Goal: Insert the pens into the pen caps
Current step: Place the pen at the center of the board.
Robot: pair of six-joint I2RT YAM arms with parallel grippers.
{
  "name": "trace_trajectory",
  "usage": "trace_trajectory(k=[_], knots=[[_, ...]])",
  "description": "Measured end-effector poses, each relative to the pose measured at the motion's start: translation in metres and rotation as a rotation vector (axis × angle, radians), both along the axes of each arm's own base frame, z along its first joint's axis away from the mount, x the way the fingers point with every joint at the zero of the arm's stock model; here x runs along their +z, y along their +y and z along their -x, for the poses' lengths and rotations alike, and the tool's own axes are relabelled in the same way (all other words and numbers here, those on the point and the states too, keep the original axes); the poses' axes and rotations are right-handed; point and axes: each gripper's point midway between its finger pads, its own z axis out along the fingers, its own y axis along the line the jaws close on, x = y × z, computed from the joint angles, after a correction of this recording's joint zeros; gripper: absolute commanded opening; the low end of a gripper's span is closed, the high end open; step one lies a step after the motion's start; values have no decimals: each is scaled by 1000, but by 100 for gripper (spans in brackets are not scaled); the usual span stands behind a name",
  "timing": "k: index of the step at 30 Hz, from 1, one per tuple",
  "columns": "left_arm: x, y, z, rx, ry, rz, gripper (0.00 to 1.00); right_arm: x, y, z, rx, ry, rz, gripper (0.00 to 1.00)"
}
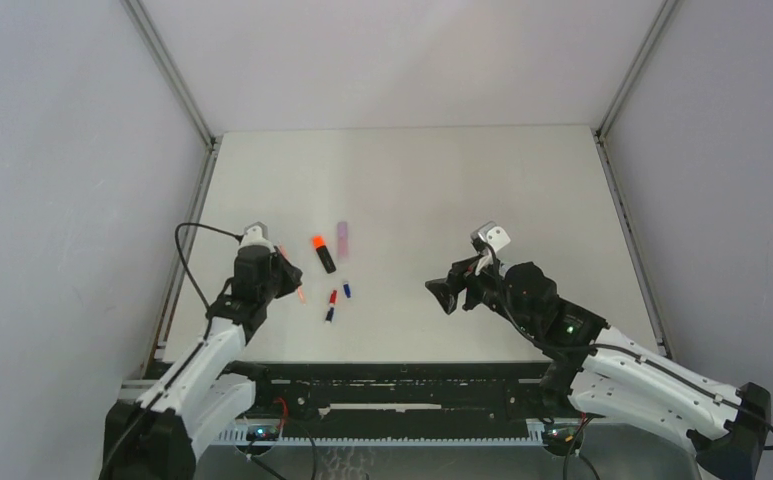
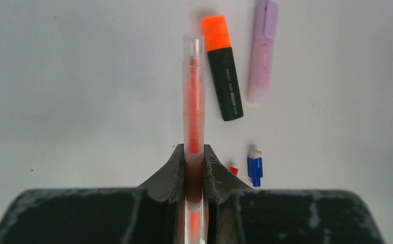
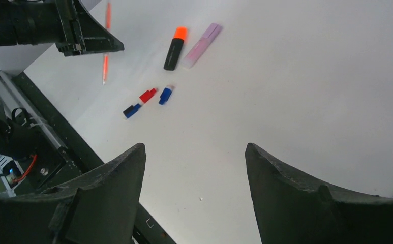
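Observation:
My left gripper is shut on a thin pale clear pen with an orange core, held above the table's left side. The pen's far end is a clear cap-like piece. On the table lie a black highlighter with an orange cap and a lilac highlighter. Nearer lie a small blue piece, a red piece and a dark blue piece. My right gripper hangs open and empty at mid-table.
The white table is walled by grey panels left, right and behind. A black rail with cables runs along the near edge. The left arm shows at the top left of the right wrist view.

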Motion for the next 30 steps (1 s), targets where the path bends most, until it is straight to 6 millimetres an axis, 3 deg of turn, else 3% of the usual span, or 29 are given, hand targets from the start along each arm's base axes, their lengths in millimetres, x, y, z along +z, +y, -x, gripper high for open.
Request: trace_trajectory(k=[4, 12, 18, 26, 30], knots=[[-19, 3, -12, 10, 75, 33, 10, 0, -8, -6, -39, -7, -1, 69], [-32, -15, -47, -53, 130, 94, 26, -15, -20, -14, -93, 21, 32, 69], [-44, -26, -58, -78, 162, 142, 39, -21, -27, -18, -122, 35, 48, 69], [-40, -26, -63, -79, 137, 142, 50, -24, -34, -25, -159, 38, 57, 68], [-20, -21, -69, -64, 51, 120, 57, -27, -40, -29, -186, 44, 69, 65]])
